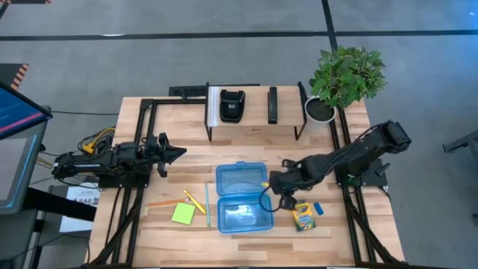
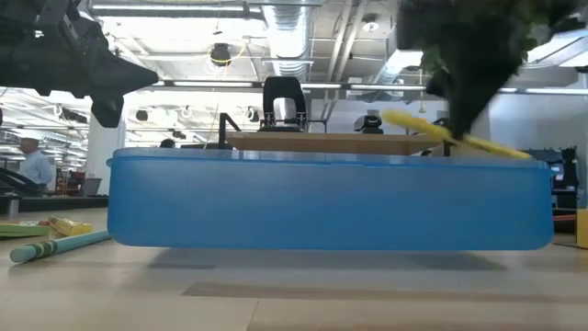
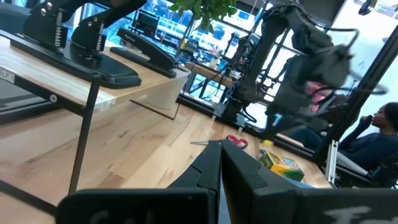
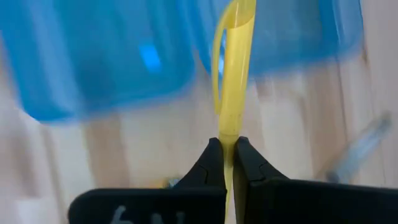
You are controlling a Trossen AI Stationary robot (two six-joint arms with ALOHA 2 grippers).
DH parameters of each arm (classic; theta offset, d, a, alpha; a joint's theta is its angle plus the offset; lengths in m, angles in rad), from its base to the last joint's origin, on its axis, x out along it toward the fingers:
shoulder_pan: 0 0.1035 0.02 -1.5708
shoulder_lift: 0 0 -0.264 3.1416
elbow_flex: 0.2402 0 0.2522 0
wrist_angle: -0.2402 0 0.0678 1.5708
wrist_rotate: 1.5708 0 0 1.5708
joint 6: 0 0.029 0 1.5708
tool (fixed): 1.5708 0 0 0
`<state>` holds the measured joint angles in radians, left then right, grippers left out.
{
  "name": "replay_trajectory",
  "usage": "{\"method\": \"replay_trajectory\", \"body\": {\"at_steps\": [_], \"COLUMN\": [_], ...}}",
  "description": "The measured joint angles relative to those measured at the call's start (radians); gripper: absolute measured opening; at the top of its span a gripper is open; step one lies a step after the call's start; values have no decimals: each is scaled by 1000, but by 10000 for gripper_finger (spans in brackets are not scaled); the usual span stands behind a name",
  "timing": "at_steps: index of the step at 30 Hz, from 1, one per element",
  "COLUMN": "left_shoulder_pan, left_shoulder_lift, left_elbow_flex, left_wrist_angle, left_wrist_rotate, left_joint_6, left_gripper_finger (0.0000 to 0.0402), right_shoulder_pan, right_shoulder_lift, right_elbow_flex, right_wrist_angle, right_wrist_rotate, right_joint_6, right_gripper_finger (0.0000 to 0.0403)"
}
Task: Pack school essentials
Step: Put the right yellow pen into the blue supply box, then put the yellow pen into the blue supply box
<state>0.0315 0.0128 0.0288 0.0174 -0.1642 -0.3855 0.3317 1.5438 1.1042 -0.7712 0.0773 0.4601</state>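
My right gripper [image 1: 269,184] hangs over the right rim of the open blue plastic case [image 1: 241,196] and is shut on a long yellow pencil-like piece [image 4: 236,62], which shows tilted above the case in the low view [image 2: 455,136]. The yellow-green crayon box [image 1: 302,215] and the tiny blue eraser [image 1: 319,209] lie on the table right of the case. The lime-green sticky-note pad [image 1: 183,214] and loose orange, yellow and teal pencils [image 1: 194,202] lie to its left. The red-handled scissors [image 3: 236,141] rest flat on the wood. My left gripper [image 1: 175,153] waits shut at the table's left. My right gripper pinches the yellow piece between its two fingers near its middle. The piece lies across the fingertips, at a steep angle to them. It is lifted clear of the table, tilted, with one end [image 4: 239,9] over the blue case.
A black frame shelf [image 1: 254,112] at the far edge carries a black boxy device [image 1: 232,105] and a dark bar [image 1: 272,104]. A leafy potted plant [image 1: 345,75] stands at the far right corner. Bare wood lies between the shelf and the case.
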Motion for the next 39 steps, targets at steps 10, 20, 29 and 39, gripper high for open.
{"method": "replay_trajectory", "body": {"at_steps": [10, 20, 29, 39], "left_shoulder_pan": [0, 0, 0, 0], "left_shoulder_lift": [0, 0, 2, 5], "left_elbow_flex": [0, 0, 0, 0], "left_wrist_angle": [0, 0, -14, -7], "left_wrist_rotate": [9, 28, 28, 21], "left_joint_6": [-2, -11, -24, -46], "left_gripper_finger": [0, 0, 0, 0], "right_shoulder_pan": [49, 27, -1, -1], "right_shoulder_lift": [225, 468, 503, 482], "right_elbow_flex": [273, 443, 465, 466], "right_wrist_angle": [34, 6, -2, -17], "right_wrist_rotate": [-9, -80, -100, -99], "right_joint_6": [-167, -281, -301, -286], "right_gripper_finger": [8, 16, 71, 169]}}
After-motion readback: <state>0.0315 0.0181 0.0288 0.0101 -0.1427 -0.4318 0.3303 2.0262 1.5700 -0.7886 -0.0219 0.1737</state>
